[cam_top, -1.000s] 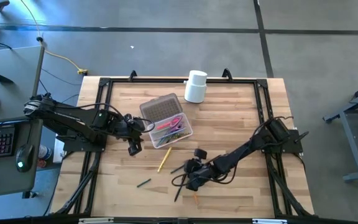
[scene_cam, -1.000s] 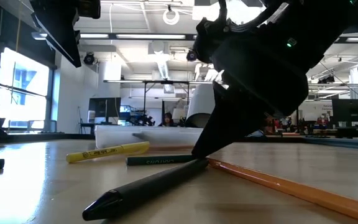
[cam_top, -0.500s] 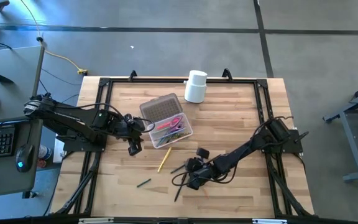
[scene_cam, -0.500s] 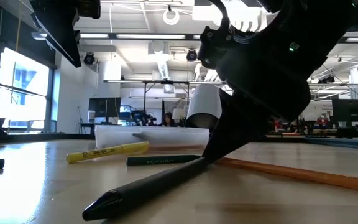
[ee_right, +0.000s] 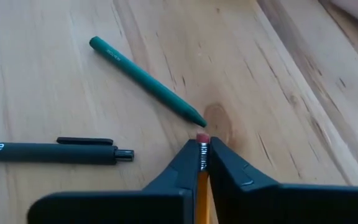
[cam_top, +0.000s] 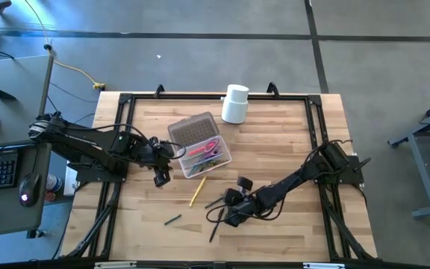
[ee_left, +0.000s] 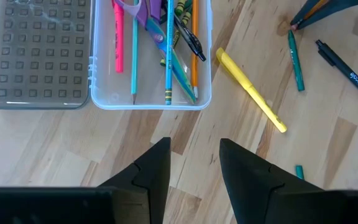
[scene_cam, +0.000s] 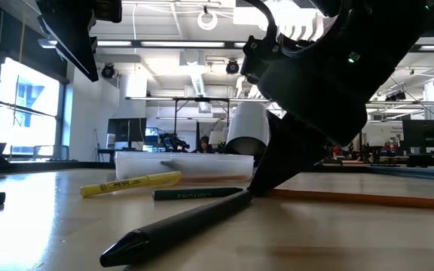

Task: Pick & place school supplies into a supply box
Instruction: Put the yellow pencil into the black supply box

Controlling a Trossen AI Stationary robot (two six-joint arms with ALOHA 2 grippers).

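1. An orange pencil (ee_right: pixel 202 167) lies low on the worktop (cam_top: pixel 290 142) toward its front edge, its pink eraser end pinched between the fingers of the right end effector (ee_right: pixel 202 155), which is clenched on it.
2. A green pencil (ee_right: pixel 146 81) and a black pen (ee_right: pixel 48 152) lie just beyond those fingers.
3. The left end effector (ee_left: pixel 194 163) hangs with its fingers parted, holding nothing, just beside the clear supply box (ee_left: pixel 151 99) near the worktop's middle, where pens and pencils already lie.

Bare wood lies open between the supply box (cam_top: pixel 199 146) and the white container (cam_top: pixel 235 103). Nearer the front, a yellow highlighter (cam_top: pixel 197 192), green pencil (cam_top: pixel 172 220) and black pen (cam_top: pixel 215 226) clutter the way.
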